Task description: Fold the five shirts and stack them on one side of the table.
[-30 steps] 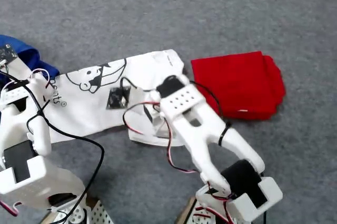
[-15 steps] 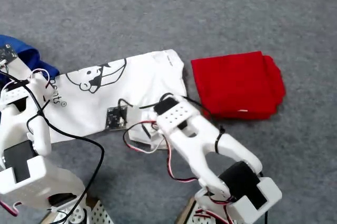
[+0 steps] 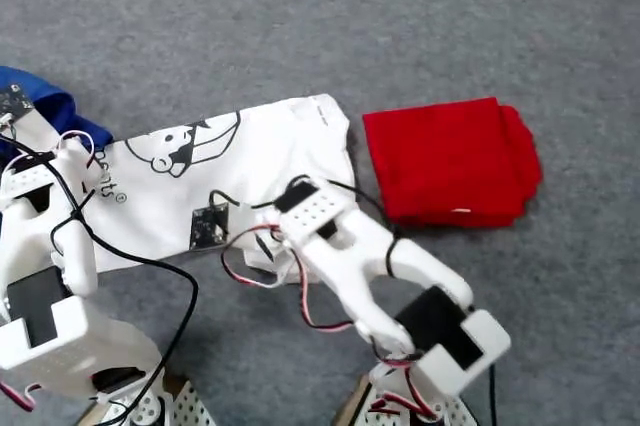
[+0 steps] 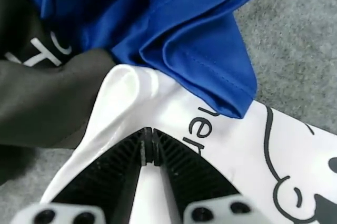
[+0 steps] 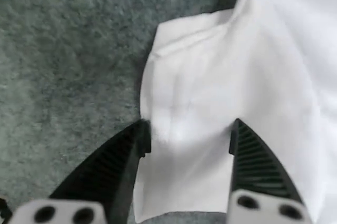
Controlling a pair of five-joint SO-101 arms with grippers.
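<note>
On the grey felt-covered table (image 3: 420, 36), one red cotton shirt (image 3: 450, 161) is seen folded on the right arm's (image 3: 350, 256) side, so one of five is judged done. A white printed cotton shirt (image 3: 250, 171) is spread beside it, unfolded. Its corner is pinched by the left arm's (image 3: 50, 276) jaws, next to a crumpled blue shirt (image 4: 174, 29) and a black shirt (image 4: 42, 98). The right arm's jaws are held spread over its near edge. Three shirts at least are judged left.
</note>
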